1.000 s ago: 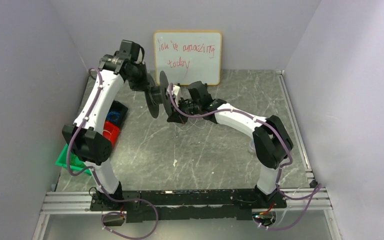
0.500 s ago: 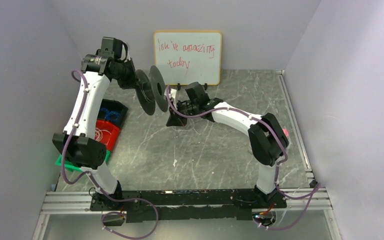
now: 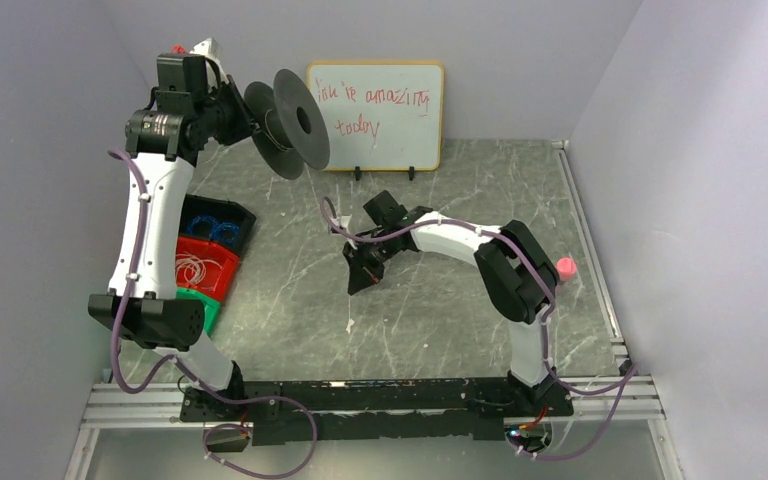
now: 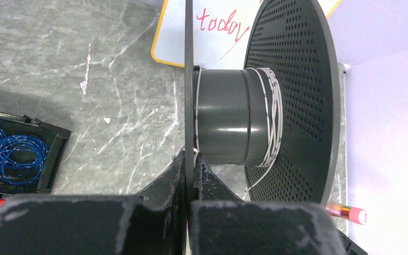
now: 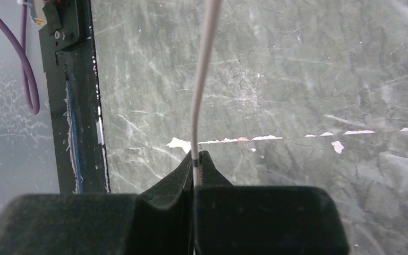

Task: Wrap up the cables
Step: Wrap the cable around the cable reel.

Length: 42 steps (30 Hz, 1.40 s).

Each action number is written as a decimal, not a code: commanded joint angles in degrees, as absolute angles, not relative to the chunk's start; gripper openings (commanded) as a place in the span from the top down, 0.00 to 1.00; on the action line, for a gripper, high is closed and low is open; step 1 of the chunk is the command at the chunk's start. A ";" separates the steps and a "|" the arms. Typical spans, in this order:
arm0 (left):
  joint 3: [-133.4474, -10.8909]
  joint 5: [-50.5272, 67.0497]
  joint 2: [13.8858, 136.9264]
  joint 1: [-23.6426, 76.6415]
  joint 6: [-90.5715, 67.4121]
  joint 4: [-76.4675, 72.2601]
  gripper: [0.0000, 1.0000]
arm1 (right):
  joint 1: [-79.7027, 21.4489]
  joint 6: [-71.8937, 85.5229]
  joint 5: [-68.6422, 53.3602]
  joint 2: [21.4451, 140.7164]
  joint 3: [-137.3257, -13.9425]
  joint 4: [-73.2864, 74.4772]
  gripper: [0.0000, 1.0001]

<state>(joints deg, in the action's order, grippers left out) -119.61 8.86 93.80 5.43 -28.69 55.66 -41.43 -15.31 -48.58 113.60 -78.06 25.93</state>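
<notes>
My left gripper [image 4: 189, 159] is shut on the thin near flange of the black spool [image 4: 292, 106]. It holds the spool high at the back left, in front of the wall [image 3: 285, 125]. Several turns of the thin whitish cable [image 4: 272, 114] lie on the spool's hub beside the perforated far flange, and one strand drops away below it. My right gripper [image 5: 195, 156] is shut on the cable [image 5: 202, 79], which runs straight up out of its fingertips. In the top view that gripper [image 3: 358, 280] points down, low over the middle of the table.
A whiteboard [image 3: 375, 115] leans on the back wall. Black [image 3: 222, 225], red [image 3: 205, 268] and green [image 3: 200, 312] bins with coiled wires sit by the left wall. A pink-capped bottle stands at the right. The black base rail [image 5: 77, 106] shows beside the right gripper.
My left arm has raised the spool and swung it up and to the left. My right gripper has moved toward the near side and lower, still holding the cable.
</notes>
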 commanded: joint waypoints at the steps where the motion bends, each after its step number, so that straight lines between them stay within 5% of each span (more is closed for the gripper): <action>1: -121.65 10.19 91.11 4.64 -30.63 50.02 0.98 | -41.26 -17.66 -50.75 112.47 -78.66 27.43 1.00; 19: -114.96 18.37 88.15 2.11 -25.50 47.07 0.98 | -27.95 -6.17 -71.27 107.67 -75.29 18.27 1.00; 23: -113.43 22.01 87.52 2.11 -23.94 45.36 0.98 | -25.69 5.54 -75.63 107.10 -72.24 6.88 1.00; 32: -109.26 38.81 87.27 2.35 -15.30 45.80 0.98 | -17.83 21.79 -65.41 107.89 -70.85 -1.72 1.00; 42: -99.68 31.75 82.29 11.46 2.04 49.25 0.98 | -9.76 18.43 -59.75 107.13 -76.93 9.32 1.00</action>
